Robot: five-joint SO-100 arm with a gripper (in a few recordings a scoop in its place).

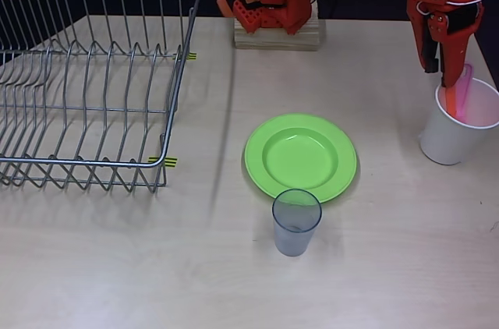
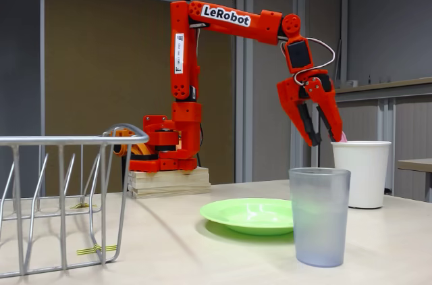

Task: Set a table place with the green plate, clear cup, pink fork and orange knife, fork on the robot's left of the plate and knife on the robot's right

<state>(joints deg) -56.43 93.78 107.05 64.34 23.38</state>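
Note:
The green plate [image 1: 300, 157] [image 2: 251, 215] lies at the table's middle, with the clear cup [image 1: 296, 221] [image 2: 318, 216] standing upright just in front of it. The pink fork [image 1: 465, 87] [image 2: 343, 137] and the orange knife [image 1: 451, 101] stand in a white cup [image 1: 456, 130] [image 2: 361, 173] at the right. My gripper [image 1: 450, 82] [image 2: 325, 141] hangs only slightly open right over that white cup's rim, fingertips pointing down beside the fork and above the knife. Nothing shows between its fingers in the fixed view.
A wire dish rack [image 1: 86, 79] [image 2: 64, 197] takes up the left side of the table. The arm's base stands on a wooden block [image 1: 277, 33] [image 2: 169, 182] at the back. Bare tabletop lies on both sides of the plate.

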